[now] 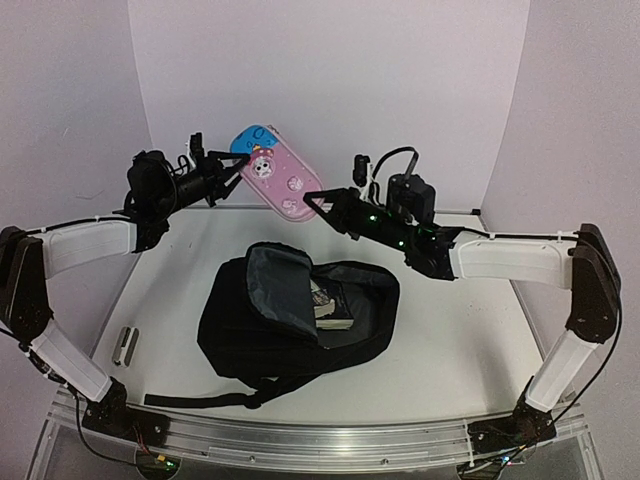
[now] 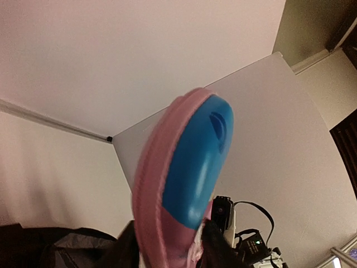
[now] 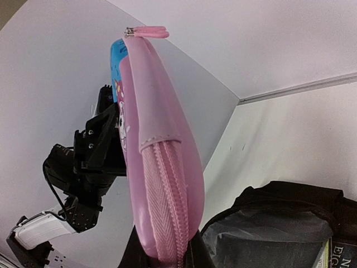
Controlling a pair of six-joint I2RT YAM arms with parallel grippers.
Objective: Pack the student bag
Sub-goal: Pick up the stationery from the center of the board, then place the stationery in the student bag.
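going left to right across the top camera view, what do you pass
small grey item → left arm's fingers → pink pencil case → right arm's fingers; black bag spans the middle, so it's left out

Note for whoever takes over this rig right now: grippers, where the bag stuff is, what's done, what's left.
Right gripper: shut on the lower end of the pink pencil case.
Left gripper: fingers either side of the case's blue end; grip unclear.
Student bag: on the table, main pocket open, a book inside.
Done: case is in the air, not in the bag.
Left: put the case in; a small grey item lies left of the bag.
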